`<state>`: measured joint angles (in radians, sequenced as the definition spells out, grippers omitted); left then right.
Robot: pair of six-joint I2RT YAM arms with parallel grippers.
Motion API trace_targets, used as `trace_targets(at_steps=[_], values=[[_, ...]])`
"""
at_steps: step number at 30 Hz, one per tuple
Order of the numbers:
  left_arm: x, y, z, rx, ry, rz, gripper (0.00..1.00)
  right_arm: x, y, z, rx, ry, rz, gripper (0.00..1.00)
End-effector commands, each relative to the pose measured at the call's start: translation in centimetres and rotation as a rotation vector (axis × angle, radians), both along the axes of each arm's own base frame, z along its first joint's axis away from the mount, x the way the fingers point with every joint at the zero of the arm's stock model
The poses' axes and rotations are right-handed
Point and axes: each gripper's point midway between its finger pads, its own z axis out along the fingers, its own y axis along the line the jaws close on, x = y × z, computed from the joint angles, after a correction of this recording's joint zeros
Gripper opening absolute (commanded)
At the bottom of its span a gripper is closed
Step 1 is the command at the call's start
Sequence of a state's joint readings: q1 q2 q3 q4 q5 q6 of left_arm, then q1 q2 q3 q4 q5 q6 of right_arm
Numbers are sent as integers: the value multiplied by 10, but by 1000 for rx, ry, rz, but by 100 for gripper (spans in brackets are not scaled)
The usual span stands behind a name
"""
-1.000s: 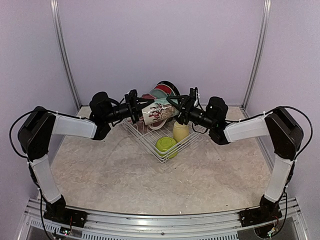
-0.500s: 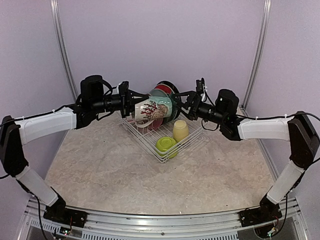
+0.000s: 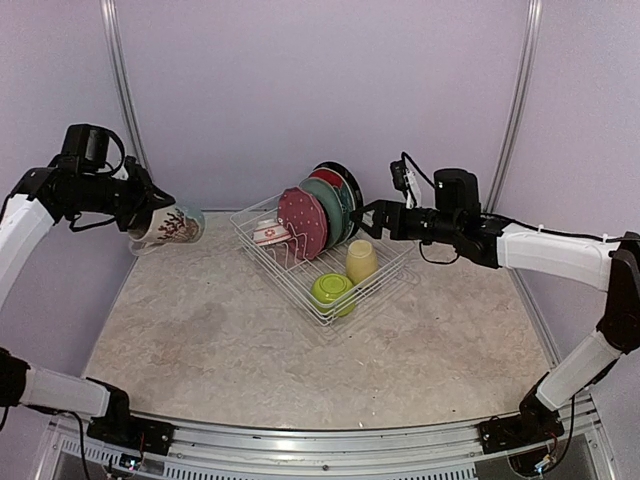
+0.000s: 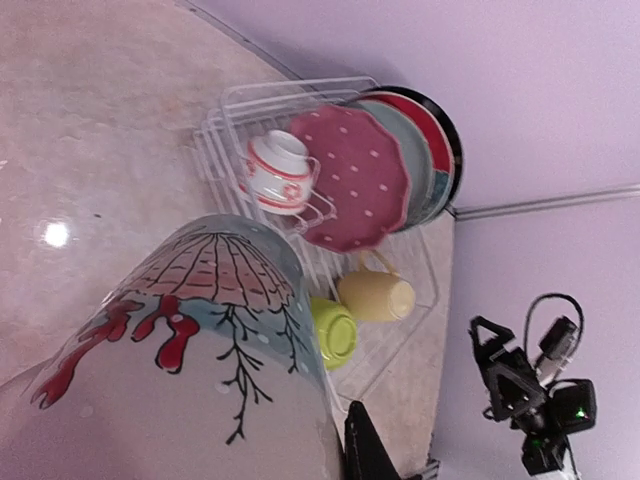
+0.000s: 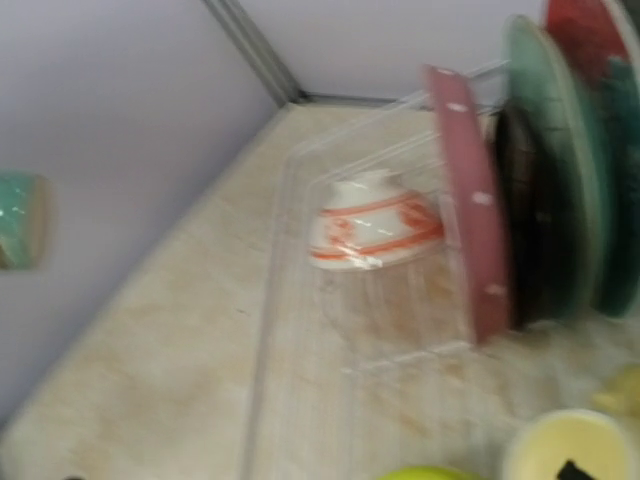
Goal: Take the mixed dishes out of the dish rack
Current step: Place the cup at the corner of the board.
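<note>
The patterned cream mug (image 3: 170, 226) is held clamped by the left gripper (image 3: 148, 213) above the table's (image 3: 250, 350) far left corner, well apart from the dish rack (image 3: 276, 268). Its long axis is nearly level, with the base toward the rack, so uprighting is judged needed. The right gripper is open.

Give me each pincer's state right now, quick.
Left pincer: closed on the patterned mug.
Right pincer: open.
</note>
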<state>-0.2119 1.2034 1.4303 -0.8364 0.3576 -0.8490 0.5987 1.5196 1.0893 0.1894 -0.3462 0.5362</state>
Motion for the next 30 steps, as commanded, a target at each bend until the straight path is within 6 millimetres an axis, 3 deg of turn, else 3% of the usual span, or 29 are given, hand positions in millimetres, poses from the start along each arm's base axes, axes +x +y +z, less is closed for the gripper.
trace_targets(at_steps=[1, 9, 17, 23, 30], values=[[-12, 77, -64, 377, 220, 69, 0, 7, -27, -1, -220, -69, -85, 100], [56, 129, -127, 480, 400, 162, 0, 26, -61, -8, -409, -43, -261, 100], [108, 156, -172, 598, 486, 181, 0, 38, -80, -28, -642, -23, -431, 100], [123, 157, -208, 584, 510, 133, 0, 39, -65, -23, -657, -87, -442, 100], [123, 146, -221, 524, 509, 94, 0, 43, -43, -16, -619, -118, -387, 100]])
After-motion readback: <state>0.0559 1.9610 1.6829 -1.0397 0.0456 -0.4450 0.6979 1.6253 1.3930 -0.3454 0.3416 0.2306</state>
